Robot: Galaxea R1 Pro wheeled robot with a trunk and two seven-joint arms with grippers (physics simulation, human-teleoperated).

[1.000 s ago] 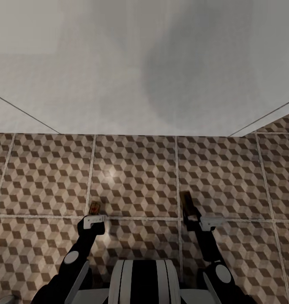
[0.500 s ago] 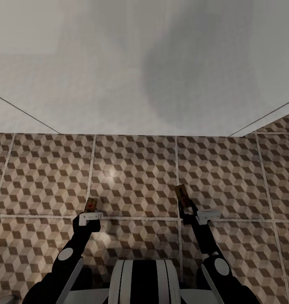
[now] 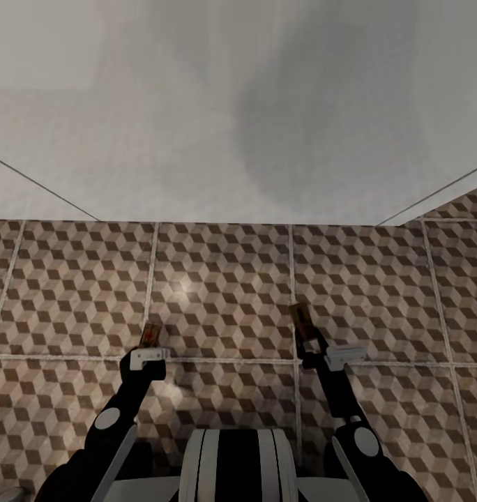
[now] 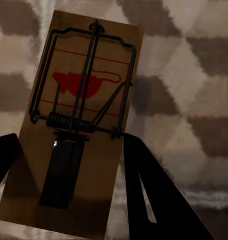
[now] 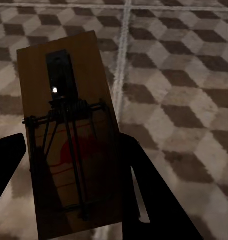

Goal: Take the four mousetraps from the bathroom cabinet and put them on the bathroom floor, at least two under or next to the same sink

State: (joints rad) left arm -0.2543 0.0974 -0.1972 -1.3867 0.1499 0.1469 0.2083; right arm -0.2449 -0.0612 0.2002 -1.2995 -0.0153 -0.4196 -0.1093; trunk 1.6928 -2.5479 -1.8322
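I hold two mousetraps low over the bathroom floor [image 3: 224, 293]. My left gripper [image 3: 149, 346] is shut on one mousetrap [image 3: 150, 334], a tan board with a red mouse print and a dark wire bar. In the left wrist view this mousetrap [image 4: 89, 85] sits between the black fingers [image 4: 144, 185] of the left gripper [image 4: 69, 192]. My right gripper [image 3: 305, 339] is shut on a second mousetrap [image 3: 299, 316], which points away from me. The right wrist view has that mousetrap [image 5: 69, 135] in the right gripper [image 5: 74, 200]. I cannot tell whether either board touches the tiles. The cabinet is out of view.
A large plain white surface [image 3: 217, 125] rises beyond the tiles and spans the far side. I cannot tell whether it belongs to the sink. A strip of the same tiled floor [image 3: 468, 202] runs past it at the far right. My trunk [image 3: 235, 464] is at the near edge.
Over the last second both arms reached a little farther forward and slightly left, carrying their mousetraps along. In the last half second almost nothing moved.
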